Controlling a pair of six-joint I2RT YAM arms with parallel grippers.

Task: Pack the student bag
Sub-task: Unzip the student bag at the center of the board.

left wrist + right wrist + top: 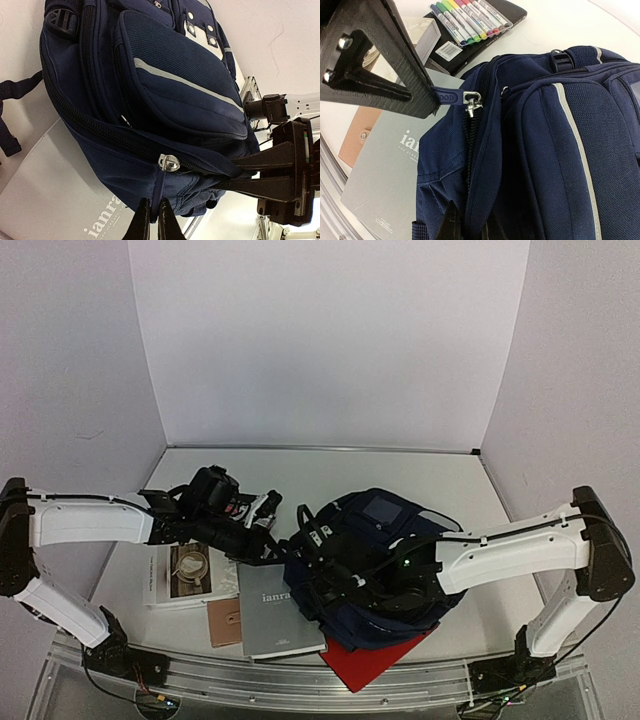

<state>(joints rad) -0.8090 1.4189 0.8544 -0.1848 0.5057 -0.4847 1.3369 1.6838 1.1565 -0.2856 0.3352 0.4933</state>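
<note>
The student bag (385, 560), a dark navy backpack with a grey reflective stripe, lies mid-table between both arms. My left gripper (152, 221) is shut on the navy zipper pull tab (161, 192) hanging from the silver slider (169, 162) of the main zip. The right wrist view shows that same pull (447, 96) stretched taut from the slider (472, 102). My right gripper (470, 231) is shut on the fabric flap (492, 190) beside the zipper teeth, on the bag's near side. The bag's inside is hidden.
A grey book (275, 615) lies partly under the bag's left side, with a brown notebook (222, 622) and a coffee-picture book (185, 575) beside it. A red folder (370, 662) pokes out at the front. A marker set (470, 17) lies behind the books.
</note>
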